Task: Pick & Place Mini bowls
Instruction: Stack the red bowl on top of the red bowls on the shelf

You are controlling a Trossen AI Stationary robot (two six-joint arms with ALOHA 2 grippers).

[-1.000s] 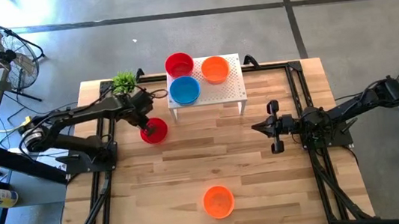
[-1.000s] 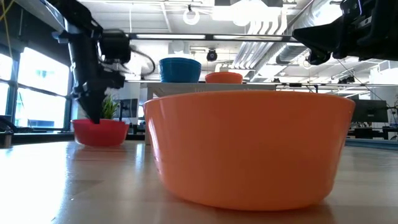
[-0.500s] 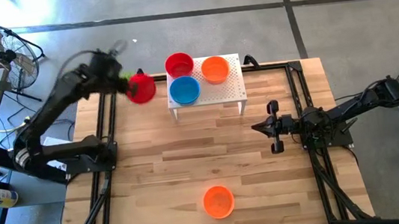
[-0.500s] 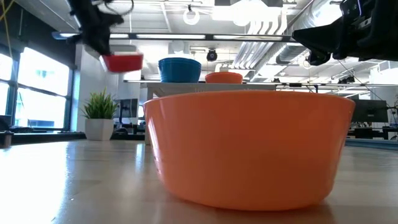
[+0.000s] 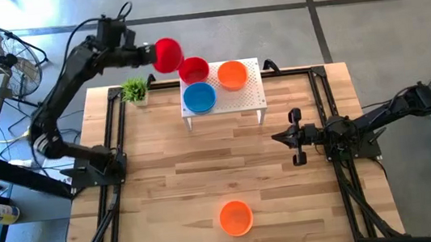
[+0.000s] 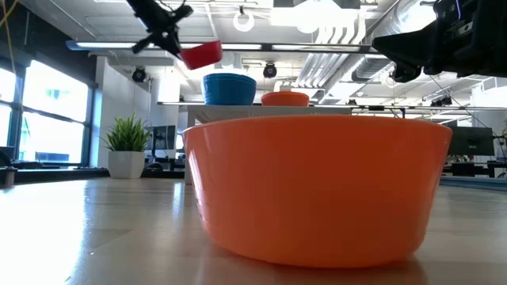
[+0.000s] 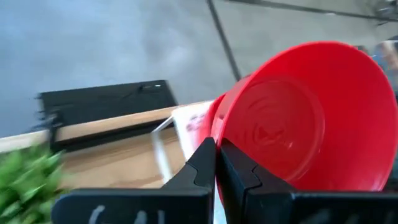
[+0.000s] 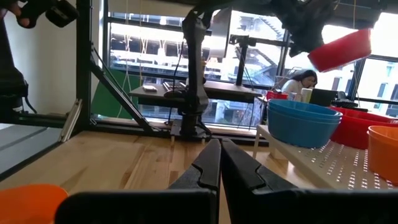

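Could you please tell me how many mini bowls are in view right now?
5. A red bowl hangs tilted in the left tool; a second red bowl, a blue bowl and an orange bowl sit on the white stand; another orange bowl sits on the table. Nested ones could be hidden.

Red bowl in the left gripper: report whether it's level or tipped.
Tipped. The red bowl hangs slanted in the low view, pinched at its rim by the shut left gripper, in the air beside the white stand.
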